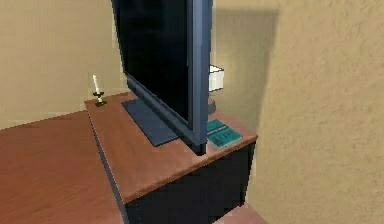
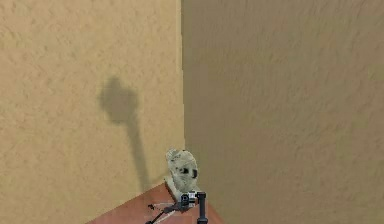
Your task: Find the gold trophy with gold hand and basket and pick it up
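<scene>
Your pincer (image 2: 165, 206) sits low in the arm side view at the end of the dark arm (image 2: 203, 212), its thin fingers reaching over a reddish-brown surface (image 2: 125, 214). You cannot tell how its fingers stand. You also cannot tell whether it holds anything, because a pale, lumpy figure (image 2: 181, 168) stands on the surface right behind it. That figure is whitish-grey, not gold, and it sits close to the corner where two tan walls meet.

Take the television (image 1: 160, 60) in the forward view as your landmark. It is a large dark screen in a blue-grey frame, standing on a flat base (image 1: 152, 122) on a dark-fronted cabinet (image 1: 190, 190) with a reddish-brown top. Just right of the television's lower corner a flat teal item (image 1: 222, 133) lies on that top. Behind the television's right edge a white boxy thing (image 1: 216, 76) stands near the wall. Left of the television, near the back corner of the top, stands a small gold holder (image 1: 97, 98) carrying a pale upright stick like a candle. It is the one gold item you have here, and its shape does not bear out a hand and basket, so you cannot tell where the gold trophy is. Farther left of the television a lower brown surface (image 1: 40, 160) spreads out.
</scene>
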Available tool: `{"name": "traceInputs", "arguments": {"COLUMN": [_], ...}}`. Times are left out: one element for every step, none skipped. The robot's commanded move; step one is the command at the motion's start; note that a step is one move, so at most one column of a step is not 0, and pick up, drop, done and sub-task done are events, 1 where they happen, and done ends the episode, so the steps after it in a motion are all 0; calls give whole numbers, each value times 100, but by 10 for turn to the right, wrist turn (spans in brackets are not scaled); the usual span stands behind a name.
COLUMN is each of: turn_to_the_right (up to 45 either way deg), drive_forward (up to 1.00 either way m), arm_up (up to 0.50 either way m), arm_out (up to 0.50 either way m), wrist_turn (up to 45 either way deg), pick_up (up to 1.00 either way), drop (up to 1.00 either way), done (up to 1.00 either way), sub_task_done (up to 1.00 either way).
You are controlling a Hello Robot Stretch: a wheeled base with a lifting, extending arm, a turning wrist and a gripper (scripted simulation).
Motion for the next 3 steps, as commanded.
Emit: {"name": "traceInputs", "arguments": {"turn_to_the_right": [0,0,0], "drive_forward": [0,0,0], "arm_up": [0,0,0], "arm_out": [0,0,0], "wrist_turn": [450,300,0], "pick_up": [0,0,100], "drop": [0,0,0], "done": [0,0,0], "sub_task_done": [0,0,0]}}
